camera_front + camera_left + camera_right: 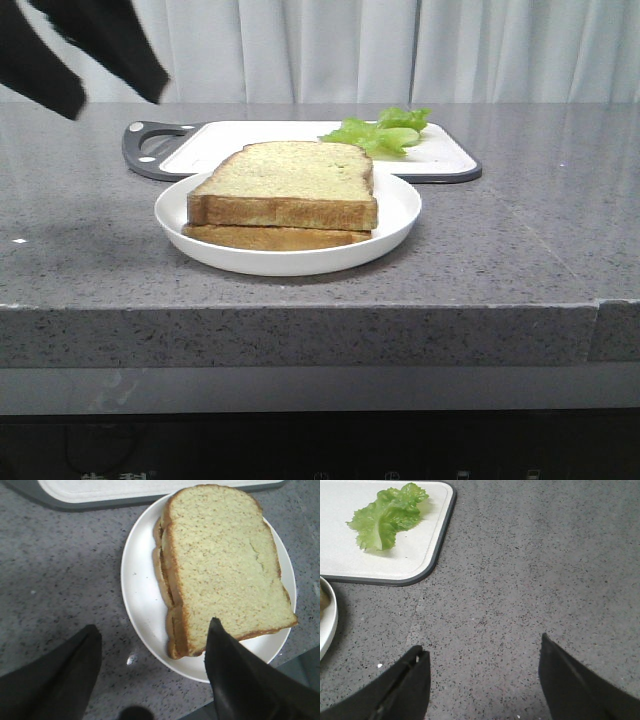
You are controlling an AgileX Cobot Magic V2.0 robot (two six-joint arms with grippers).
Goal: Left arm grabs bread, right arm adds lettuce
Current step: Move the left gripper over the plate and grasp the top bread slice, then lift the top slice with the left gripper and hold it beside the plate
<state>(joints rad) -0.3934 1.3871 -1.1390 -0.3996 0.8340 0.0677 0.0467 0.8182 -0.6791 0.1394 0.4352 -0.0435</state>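
Observation:
The bread [285,180], a thick toast slice with a pale yellowish face, lies on top of a thinner slice [270,237] on a white plate [395,215]. In the left wrist view the bread [225,565] fills the plate [140,595]. My left gripper [155,625] is open and empty above the plate's near rim, with one finger over the bread's corner. The left arm [100,45] shows at the top left of the front view. The lettuce [380,132], light-green ruffled leaves, lies on the cutting board [250,135]. My right gripper [481,643] is open and empty over bare counter, away from the lettuce [387,515].
The white cutting board with a dark grey rim and handle [150,145] lies behind the plate, and shows in the right wrist view [420,550]. The grey speckled counter [520,220] has its front edge close to the plate. A curtain hangs behind.

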